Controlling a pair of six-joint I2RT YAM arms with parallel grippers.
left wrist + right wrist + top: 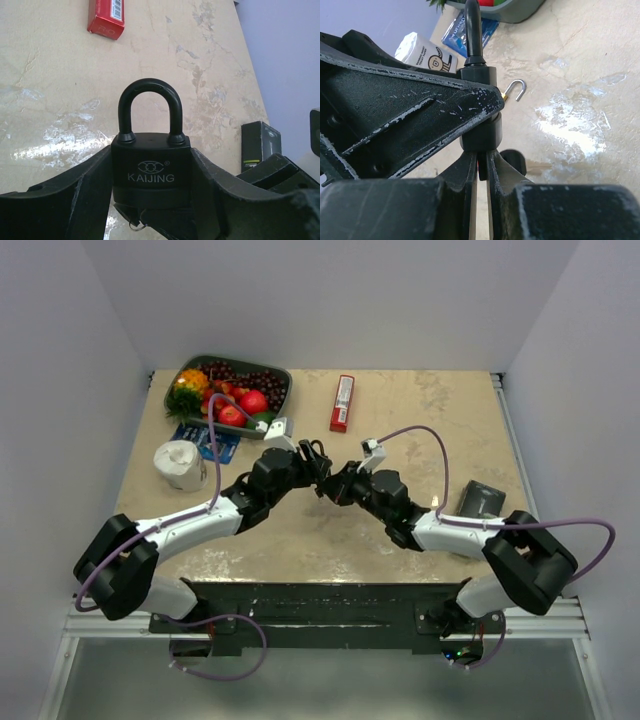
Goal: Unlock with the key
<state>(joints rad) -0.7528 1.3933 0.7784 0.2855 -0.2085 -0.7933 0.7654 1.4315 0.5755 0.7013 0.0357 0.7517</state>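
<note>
Clamping a black KAIJING padlock (150,165) by both sides of its body, the left gripper (150,187) is seen at lower centre of the left wrist view. Its jaws are spread to the body's width, shackle upright w/ both legs seated. The right gripper (481,156) is held directly under the padlock base at lower centre of the right wrist view, jaws nearly pressed together. A thin dark part of the key bunch (481,172) is pinched there. A red box (106,17) lies at the back centre of the table (60,100).
</note>
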